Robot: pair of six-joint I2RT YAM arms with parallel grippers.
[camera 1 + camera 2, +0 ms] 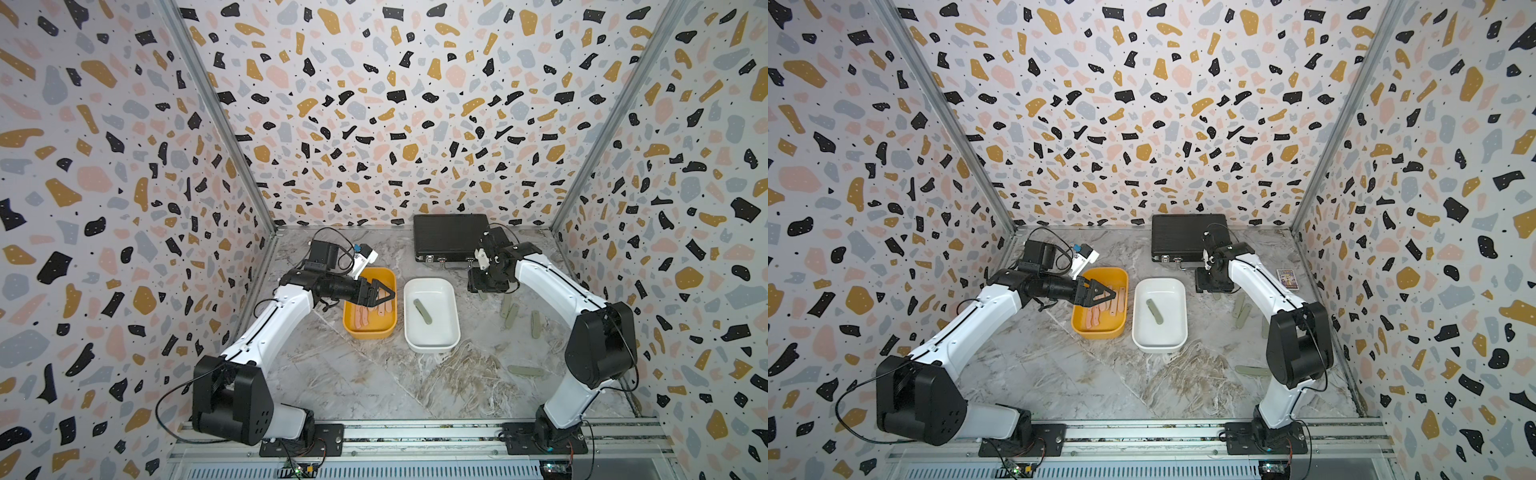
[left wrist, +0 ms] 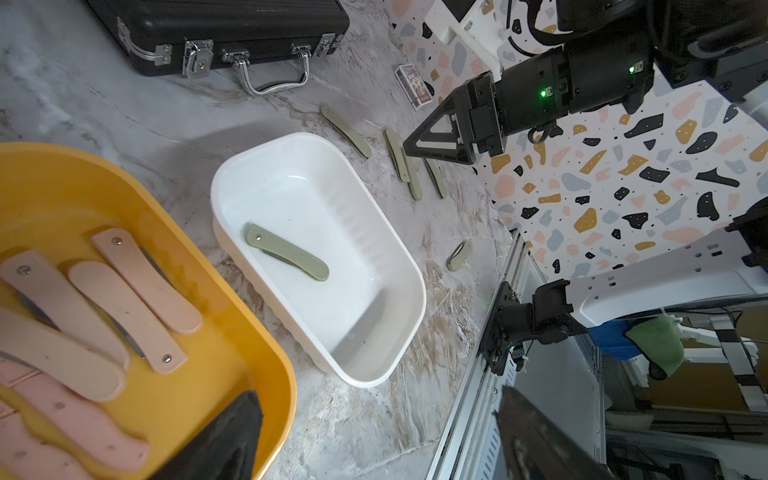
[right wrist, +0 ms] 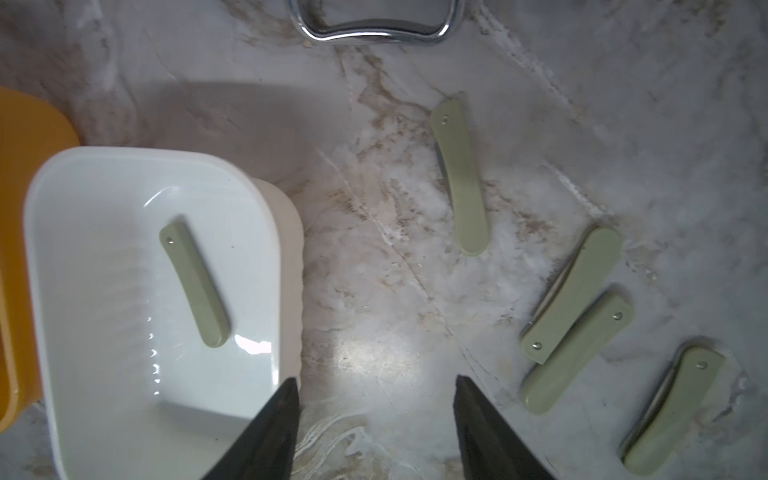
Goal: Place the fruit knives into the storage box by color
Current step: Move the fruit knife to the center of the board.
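Yellow tub (image 1: 368, 332), just beside the white tub (image 1: 432, 348), holds pink knives (image 2: 124, 307). The left gripper (image 1: 390, 294) hangs over them, jaws apart, empty. The white tub holds 1 green knife (image 1: 422, 311). 5 loose green knives (image 1: 510, 311) lie on marble past its other side. The right gripper (image 3: 377, 380) hangs just beside the white tub, jaws apart, empty. Only the left wrist view, not the right, shows a card box (image 2: 412, 86).
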